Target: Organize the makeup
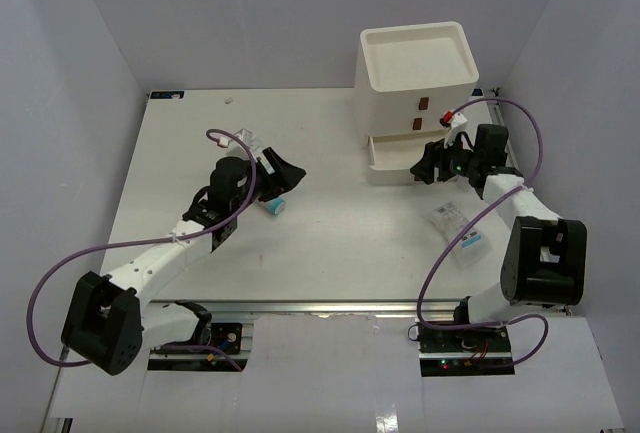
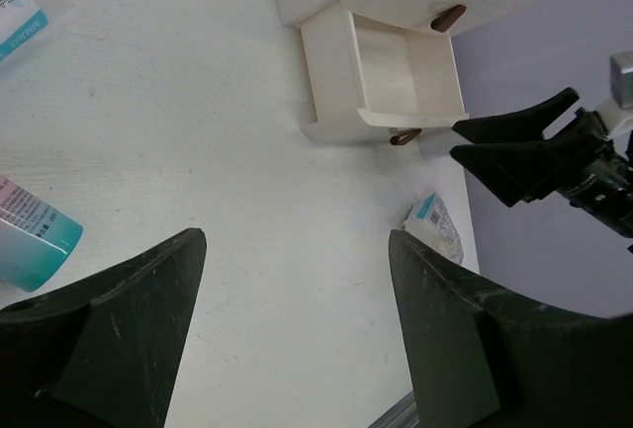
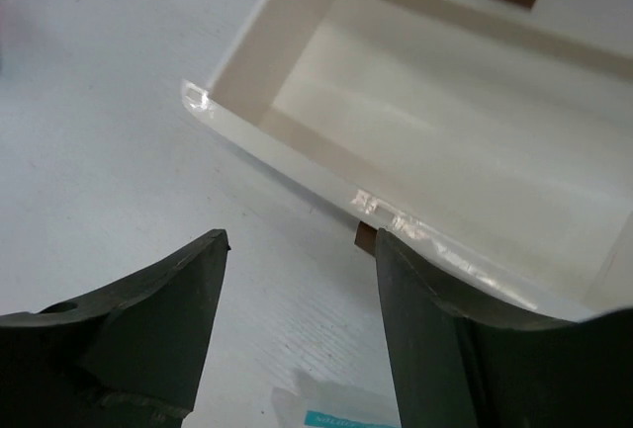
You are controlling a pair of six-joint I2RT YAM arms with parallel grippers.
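Note:
A pink tube with a teal cap (image 1: 275, 207) lies on the table just below my left gripper (image 1: 285, 175), which is open and empty; the tube also shows in the left wrist view (image 2: 35, 240). A clear blue-and-white packet lies at the right near my right arm. Another packet (image 1: 250, 141) lies beside the left gripper. My right gripper (image 1: 425, 165) is open and empty, right in front of the white box's pulled-out bottom drawer (image 3: 425, 141), next to its brown handle (image 3: 366, 237). The drawer looks empty. No sponges are in view.
The white three-drawer box (image 1: 415, 73) stands at the back right, with a tray top and two upper drawers shut. Grey walls close in left, back and right. A metal rail (image 1: 330, 308) runs along the table's near edge.

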